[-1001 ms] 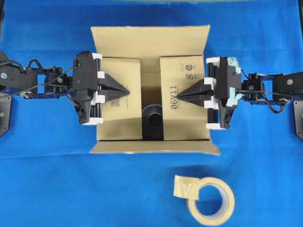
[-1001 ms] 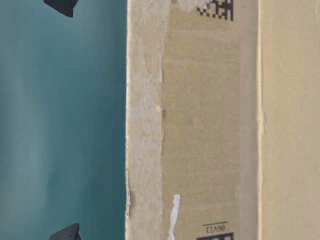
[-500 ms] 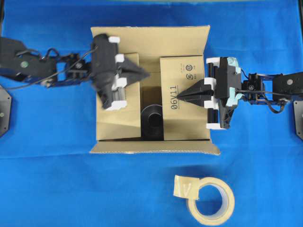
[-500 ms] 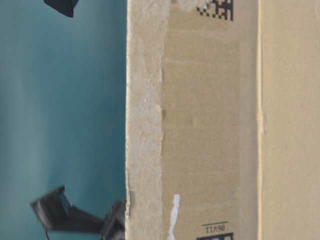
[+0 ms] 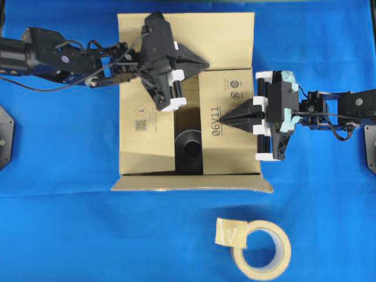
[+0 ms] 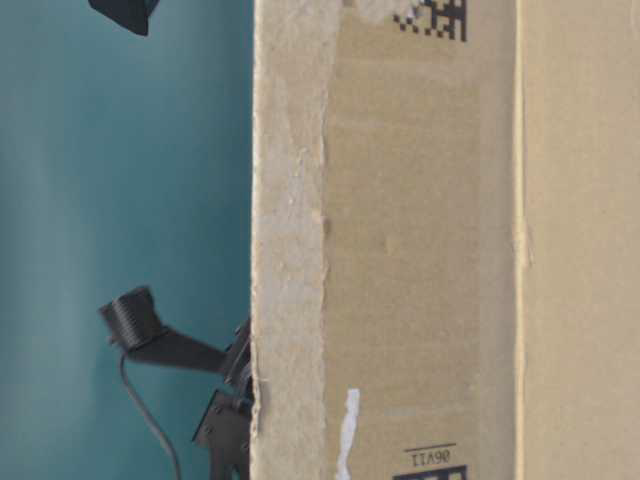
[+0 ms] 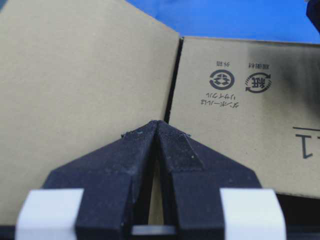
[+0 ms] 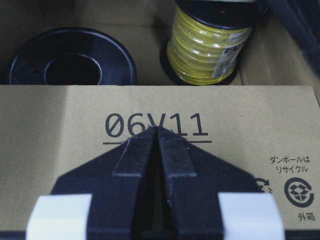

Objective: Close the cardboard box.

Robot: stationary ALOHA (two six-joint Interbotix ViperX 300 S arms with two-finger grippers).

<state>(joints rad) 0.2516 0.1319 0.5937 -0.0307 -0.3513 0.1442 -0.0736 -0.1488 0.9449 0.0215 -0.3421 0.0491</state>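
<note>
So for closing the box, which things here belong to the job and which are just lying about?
Part of the job:
- cardboard box, side flaps folded in, long flaps open
- left gripper, by the far flap
- right gripper, on the "06V11" flap

Lying about:
- tape roll on the blue cloth
- black spool and yellow spool inside

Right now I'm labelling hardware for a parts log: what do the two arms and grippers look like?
Both are black, jointed arms with loose black cables. The left gripper and right gripper end in black wedge-shaped fingers beside white blocks. The right gripper's body also carries pale teal tape.
</note>
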